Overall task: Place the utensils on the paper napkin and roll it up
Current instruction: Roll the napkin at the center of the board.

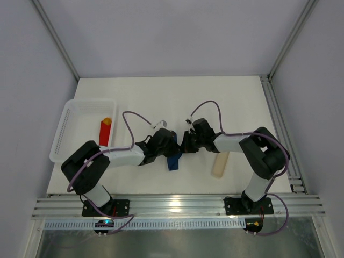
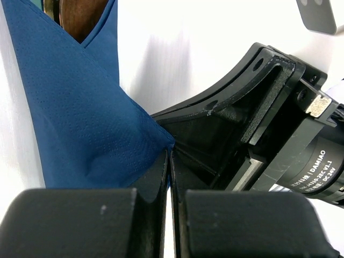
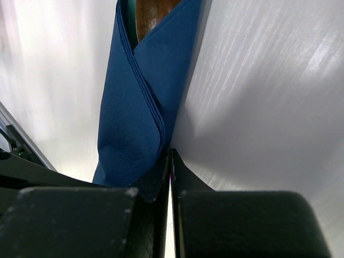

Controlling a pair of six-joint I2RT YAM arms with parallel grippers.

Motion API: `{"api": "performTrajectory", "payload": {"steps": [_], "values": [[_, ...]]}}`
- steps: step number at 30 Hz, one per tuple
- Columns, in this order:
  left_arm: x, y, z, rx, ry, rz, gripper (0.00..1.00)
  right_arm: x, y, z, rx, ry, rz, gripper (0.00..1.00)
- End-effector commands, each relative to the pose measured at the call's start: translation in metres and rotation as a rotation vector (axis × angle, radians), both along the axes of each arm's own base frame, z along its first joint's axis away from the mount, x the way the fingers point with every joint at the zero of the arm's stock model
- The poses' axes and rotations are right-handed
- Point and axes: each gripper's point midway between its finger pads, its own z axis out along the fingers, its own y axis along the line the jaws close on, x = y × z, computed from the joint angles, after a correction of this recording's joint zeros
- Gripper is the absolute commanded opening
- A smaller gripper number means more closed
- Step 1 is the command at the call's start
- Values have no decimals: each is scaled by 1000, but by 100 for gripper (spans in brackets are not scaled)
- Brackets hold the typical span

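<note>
Jaws of the left gripper [image 2: 169, 157] are pressed together and pinch a pointed fold of the paper napkin [image 2: 80, 113] at their tips. Jaws of the right gripper [image 3: 170, 156] are likewise pressed together. Their tips touch the right edge of the napkin, but whether paper is caught between them cannot be told. Both grippers meet over the napkin, one on each side of it.

The napkin is a dark navy sheet wrapped into a narrow roll. It lies on the white tabletop [image 1: 161, 97], with its layers crossing diagonally. The utensils [image 3: 153, 13] sit inside the roll. Copper-brown ends show at the napkin's open far end, and the rest is covered by paper.

Right of the napkin and apart from it, a pale beige rounded bar [image 1: 220, 164] lies on the tabletop. Left of the napkin and farther back, well apart, a white perforated basket [image 1: 60, 134] rests at the tabletop's edge. A red block with an orange tip [image 1: 105, 132] lies inside the basket, along the wall nearest the napkin.
</note>
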Motion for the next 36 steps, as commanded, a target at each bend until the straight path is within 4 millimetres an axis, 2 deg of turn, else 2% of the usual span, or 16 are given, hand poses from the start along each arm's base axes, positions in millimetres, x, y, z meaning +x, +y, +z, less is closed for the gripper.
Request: {"api": "performTrajectory", "payload": {"steps": [1, 4, 5, 9, 15, 24, 36], "values": [[14, -18, 28, -79, -75, 8, 0, 7, -7, 18, -11, -67, -32, 4], [15, -18, 28, -78, -79, 10, 0, 7, -29, 13, -103, -86, -85, 4], [15, -18, 28, -77, -78, 10, 0, 4, -34, 18, -113, -97, -92, 4], [16, -20, 26, -75, -76, 8, 0, -12, -50, 17, -135, -116, -99, 4], [18, -26, 23, -73, -69, 6, 0, -28, -46, 21, -72, -108, -47, 4], [21, -30, 20, -58, -71, 7, 0, -33, -41, 7, -44, -80, -48, 3], [30, -40, 9, -30, -64, -5, 0, -38, -30, 10, 4, -68, -23, 4]]}}
